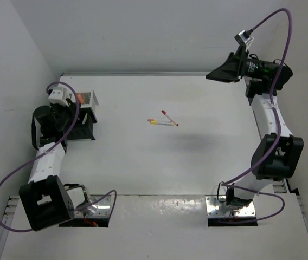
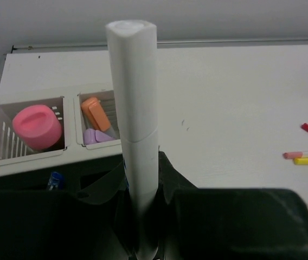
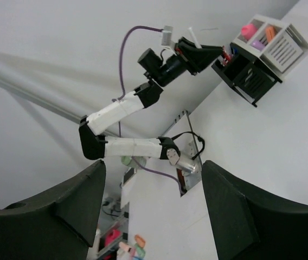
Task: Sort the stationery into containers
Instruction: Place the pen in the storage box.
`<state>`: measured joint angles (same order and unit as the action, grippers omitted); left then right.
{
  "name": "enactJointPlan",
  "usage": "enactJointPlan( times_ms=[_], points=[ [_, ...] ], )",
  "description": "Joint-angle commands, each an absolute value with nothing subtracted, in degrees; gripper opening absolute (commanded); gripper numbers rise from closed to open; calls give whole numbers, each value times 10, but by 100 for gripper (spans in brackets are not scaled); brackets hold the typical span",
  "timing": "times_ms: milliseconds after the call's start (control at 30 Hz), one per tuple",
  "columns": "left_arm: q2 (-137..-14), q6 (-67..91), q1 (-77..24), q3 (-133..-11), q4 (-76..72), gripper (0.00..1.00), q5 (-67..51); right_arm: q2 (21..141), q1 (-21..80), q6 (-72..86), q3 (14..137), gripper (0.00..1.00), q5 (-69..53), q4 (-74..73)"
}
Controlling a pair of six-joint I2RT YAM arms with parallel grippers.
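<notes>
Black organizer point(image 1: 83, 129) and white bin point(image 1: 93, 103) sit upper left on the bench point(image 1: 143, 173). Bin: pink piece point(image 2: 36, 126) in one cell, orange piece point(image 2: 95, 112) and purple pieces point(image 2: 97, 136) next. My left arm point(image 1: 45, 160) hangs over them, left fingers point(image 2: 241, 222) clamped on upright white marker point(image 2: 135, 108). My right arm point(image 1: 270, 124) raised upper right, right fingers point(image 3: 51, 216) wide apart, empty. Three pens point(image 1: 163, 121) mid-bench.

The left arm point(image 1: 45, 162) reaches forward along the table's left side, elbow bent, wrist nearly level. Its end effector point(image 2: 143, 216) is clamped on an upright white marker point(image 2: 135, 97). The right arm point(image 1: 270, 130) rises steeply from its base along the right side, forearm lifted high. Its end effector point(image 3: 154, 216) points left, well above the table, fingers point(image 3: 40, 216) spread wide with nothing between them.
</notes>
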<state>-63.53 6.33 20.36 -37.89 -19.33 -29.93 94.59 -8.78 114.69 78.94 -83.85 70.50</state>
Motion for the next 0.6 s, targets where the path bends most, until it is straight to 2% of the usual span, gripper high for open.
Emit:
enactJointPlan(
  times_ms=[0,267,567],
  points=[
    [-656,38,214,-359,-232,0,-293,925,-93,1266,808,71,-820,831],
    [-717,69,214,-331,-338,0,-316,922,-100,1265,776,71,-824,848],
    [-777,84,210,-353,-386,1,-310,921,-100,1267,763,71,-824,859]
  ],
)
